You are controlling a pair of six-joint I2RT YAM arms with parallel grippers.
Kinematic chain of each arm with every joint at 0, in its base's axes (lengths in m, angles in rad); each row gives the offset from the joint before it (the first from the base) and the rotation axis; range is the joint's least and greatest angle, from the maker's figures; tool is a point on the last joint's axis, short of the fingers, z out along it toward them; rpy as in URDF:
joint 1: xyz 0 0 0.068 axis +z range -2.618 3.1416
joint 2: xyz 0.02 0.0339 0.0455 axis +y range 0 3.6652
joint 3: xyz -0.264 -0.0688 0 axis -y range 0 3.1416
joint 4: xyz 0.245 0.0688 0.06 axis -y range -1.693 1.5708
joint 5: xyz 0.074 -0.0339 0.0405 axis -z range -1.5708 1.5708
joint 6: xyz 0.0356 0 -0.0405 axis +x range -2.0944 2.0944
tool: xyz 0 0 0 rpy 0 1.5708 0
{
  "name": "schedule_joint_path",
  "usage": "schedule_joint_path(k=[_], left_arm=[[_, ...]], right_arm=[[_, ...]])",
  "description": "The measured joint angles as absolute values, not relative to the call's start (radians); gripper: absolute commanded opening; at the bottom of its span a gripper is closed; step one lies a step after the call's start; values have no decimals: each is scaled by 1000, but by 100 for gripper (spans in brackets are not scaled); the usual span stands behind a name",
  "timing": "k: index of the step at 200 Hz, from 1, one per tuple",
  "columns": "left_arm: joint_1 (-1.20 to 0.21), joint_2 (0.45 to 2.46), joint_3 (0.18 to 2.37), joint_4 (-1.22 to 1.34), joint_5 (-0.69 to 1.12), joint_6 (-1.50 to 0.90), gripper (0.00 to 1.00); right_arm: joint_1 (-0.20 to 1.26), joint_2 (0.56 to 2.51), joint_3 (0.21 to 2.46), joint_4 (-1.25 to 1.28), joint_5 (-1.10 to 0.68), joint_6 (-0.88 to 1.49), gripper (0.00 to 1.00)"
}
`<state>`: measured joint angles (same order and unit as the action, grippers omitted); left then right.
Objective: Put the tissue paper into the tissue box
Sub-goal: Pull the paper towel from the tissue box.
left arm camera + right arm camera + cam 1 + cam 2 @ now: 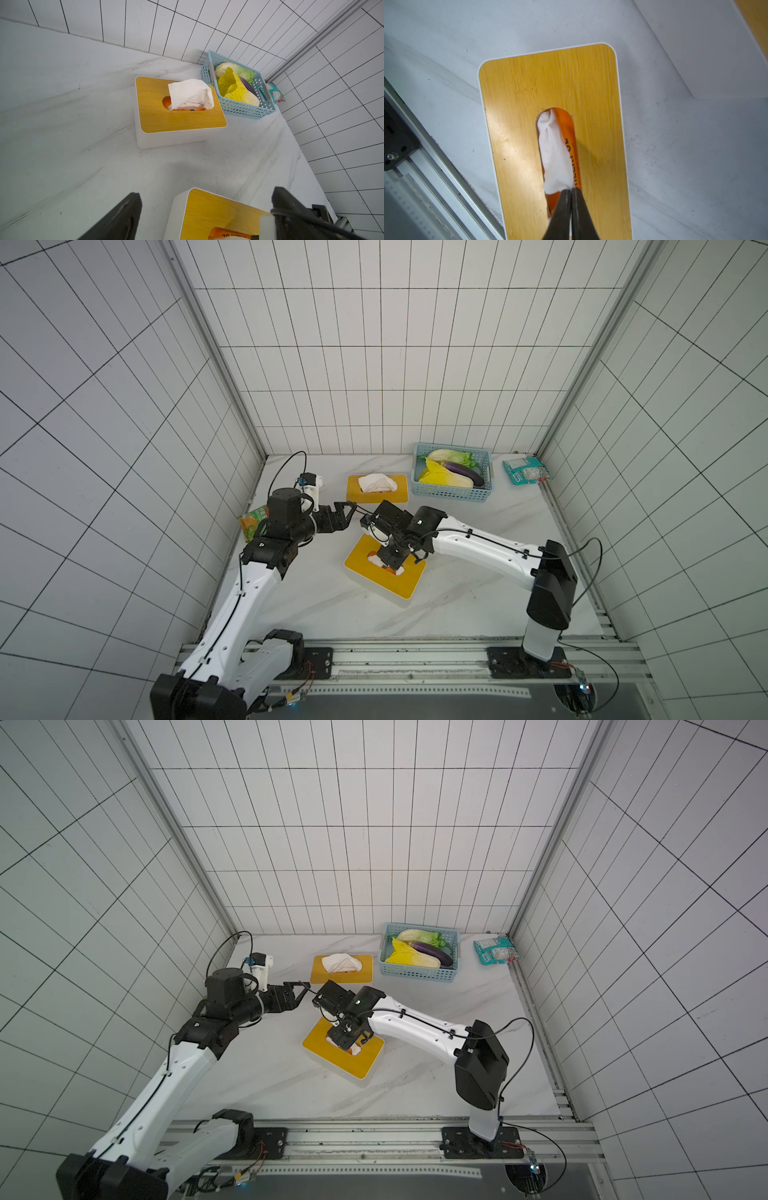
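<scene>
The tissue paper (554, 158) is mostly down the tissue box (512, 124) slot, with the right gripper (569, 190) nearly pressed together at its end (pinching? can't tell). The left gripper (348, 512) is spread wide at the box's 11 o'clock. Stuffing step I reckon; next needs a clean release.

Light cool, even, diffuse, coming from above; tiled walls (374, 364) bright in both top views. Faint soft shadow below right arm (478, 539) on marble table (457, 614). Tile lines stay nearly straight toward edges in both top views: little distortion. Right wrist view: pale glare stripe on wooden lid of tissue box (502, 135); right gripper (569, 191) dark, slightly soft. Left wrist view: left gripper (205, 191) fingers (120, 220) near lens, blurred; grey shadow on table beside them; far corner sharp.
</scene>
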<state>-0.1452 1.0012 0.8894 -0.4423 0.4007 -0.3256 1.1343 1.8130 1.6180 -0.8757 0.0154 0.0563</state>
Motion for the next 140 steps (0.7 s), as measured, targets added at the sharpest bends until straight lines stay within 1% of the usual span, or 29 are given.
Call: schedule_joint_path(k=[32, 38, 53, 65, 77, 106, 140], left_arm=[[-152, 982, 889, -429, 424, -325, 96], [-154, 976, 889, -427, 429, -325, 96], [-162, 953, 889, -422, 443, -325, 95], [-168, 932, 889, -422, 454, -324, 96], [-171, 914, 888, -422, 455, -323, 96], [-169, 876, 874, -423, 430, -324, 96], [-159, 834, 854, -425, 385, -328, 98]], right_arm=[[1134, 1761, 1580, -849, -5, 51, 45], [1134, 1745, 1563, -834, -14, 48, 49], [1134, 1700, 1511, -787, -34, 34, 64], [1134, 1663, 1463, -741, -48, 23, 69], [1134, 1639, 1428, -699, -61, 1, 70], [1140, 1634, 1402, -638, -57, -31, 70], [1143, 1654, 1400, -595, -33, -49, 65]])
